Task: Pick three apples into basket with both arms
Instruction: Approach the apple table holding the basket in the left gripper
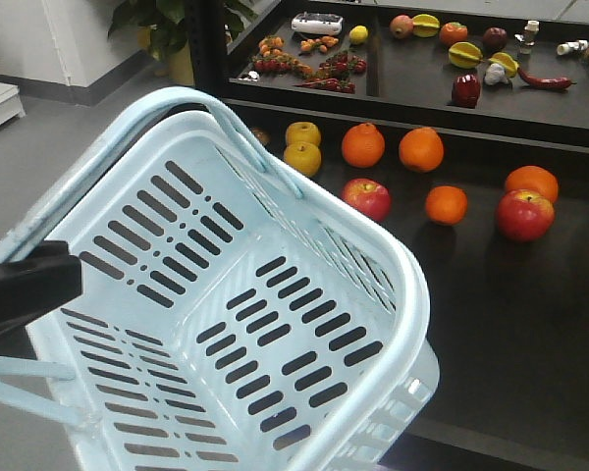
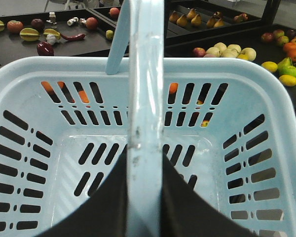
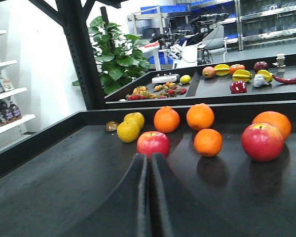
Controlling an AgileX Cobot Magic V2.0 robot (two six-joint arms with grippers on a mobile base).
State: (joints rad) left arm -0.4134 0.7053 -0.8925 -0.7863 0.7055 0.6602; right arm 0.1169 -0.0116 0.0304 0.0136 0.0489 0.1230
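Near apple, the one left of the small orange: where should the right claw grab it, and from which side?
Across its round middle, straight in from the front: the right claw points at it. The apple sits upright, with gaps to the yellow fruit and small orange on either side. Claw looks shut, so open it first.

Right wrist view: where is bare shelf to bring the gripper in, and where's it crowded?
Bare shelf lies left of the right gripper, bordered by the side wall and the yellow fruits. Another free strip runs right of it, before the small orange and the right apple. Crowded: the back row, from the near apple to the oranges. The basket is empty.
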